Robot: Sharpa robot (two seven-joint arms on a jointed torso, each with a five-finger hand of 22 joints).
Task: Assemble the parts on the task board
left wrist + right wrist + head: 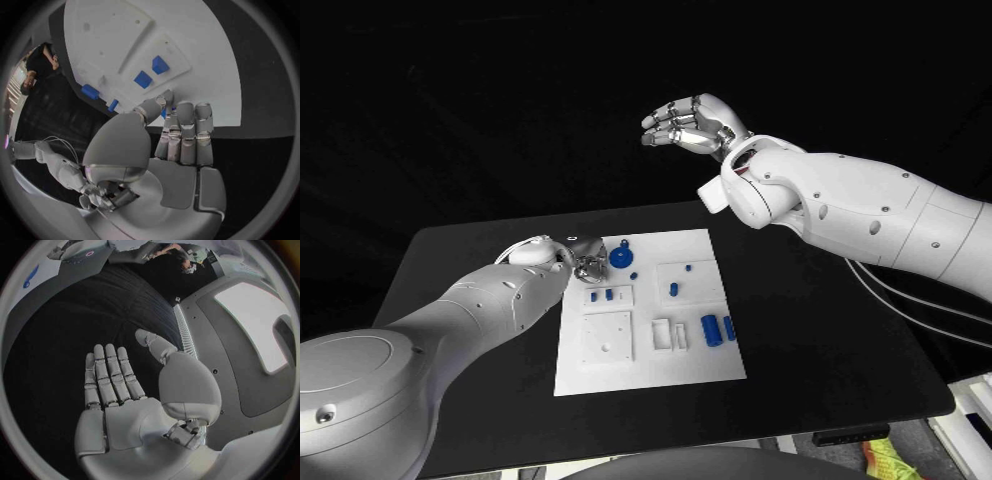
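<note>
Left hand (584, 262) fingers together, holding nothing, at task board (646, 350) far corner, round blue part (620, 256) just beside. Right hand (687, 124) raised well away, open, empty. Blue parts (714, 330) sit in board recesses.

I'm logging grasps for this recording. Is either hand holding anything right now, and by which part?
The right hand, raised off the table, holds nothing. The left hand is over the white task board with fingers straight together; whether it pinches anything cannot be told.
</note>
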